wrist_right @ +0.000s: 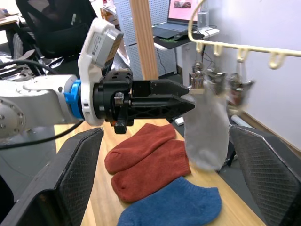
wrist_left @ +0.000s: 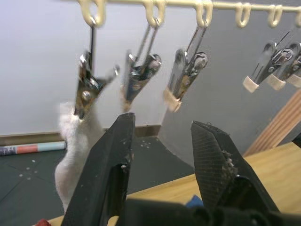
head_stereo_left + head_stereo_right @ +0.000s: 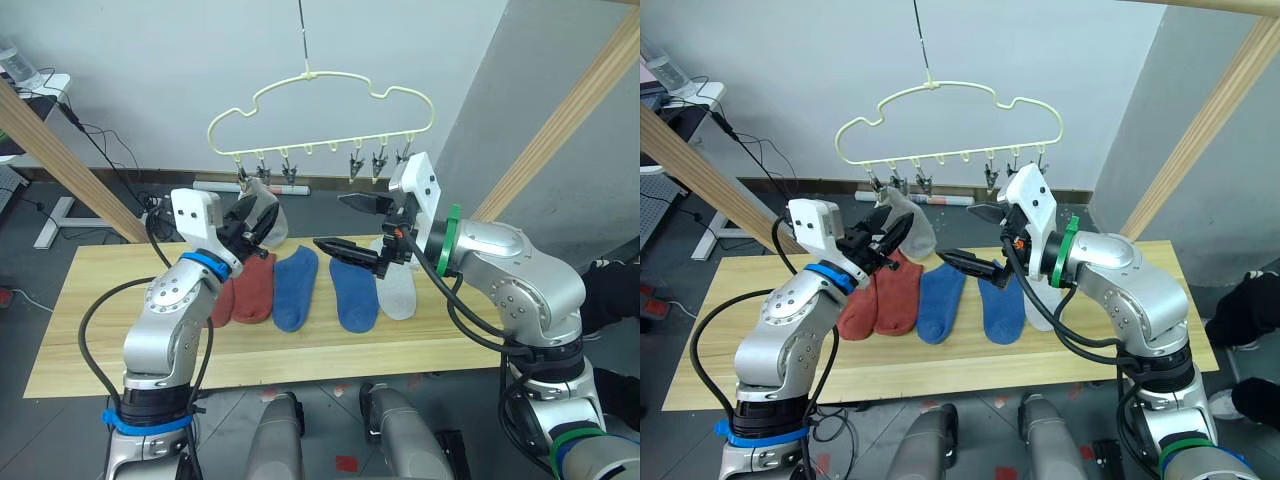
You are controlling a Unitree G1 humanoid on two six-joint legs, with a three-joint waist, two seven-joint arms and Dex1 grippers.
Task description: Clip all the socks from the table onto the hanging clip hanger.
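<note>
A long light wooden table is set on a dark floor before a white wall, with slanted wooden poles at either side. Two rust-red socks, two blue socks and one light grey sock are laid in a row on it. Above, a pale yellow clip hanger is hung; a second grey sock is held in its leftmost clip. The left gripper is seen spread beside that sock, empty. The right gripper is spread wide, empty, above the blue socks.

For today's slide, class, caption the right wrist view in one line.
Left gripper open beside grey sock clipped to hanger; red socks wait below.
</note>
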